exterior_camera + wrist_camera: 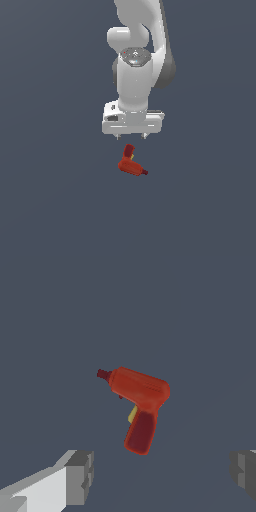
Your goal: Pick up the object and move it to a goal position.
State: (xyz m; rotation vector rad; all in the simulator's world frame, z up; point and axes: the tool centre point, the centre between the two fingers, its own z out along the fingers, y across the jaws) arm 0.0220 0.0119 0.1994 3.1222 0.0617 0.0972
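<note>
Object: small dark-red drill-shaped object (131, 164) lying on the grey surface (50, 200), untouched; dark nose tip toward 4 o'clock in the exterior view, grip toward 12 o'clock, a tiny yellow mark at the bend.
Place: just below the pincer (132, 135) in the exterior view, at about its 6 o'clock, apart from it.
Pincer: wide, holding nothing; in the wrist view its two grey fingertips (80, 476) stand far apart, the object beyond them.
Arm: white arm (135, 75), pointing down.

One red toy drill (132, 163), one robot arm (135, 65) with one hand (132, 136).
</note>
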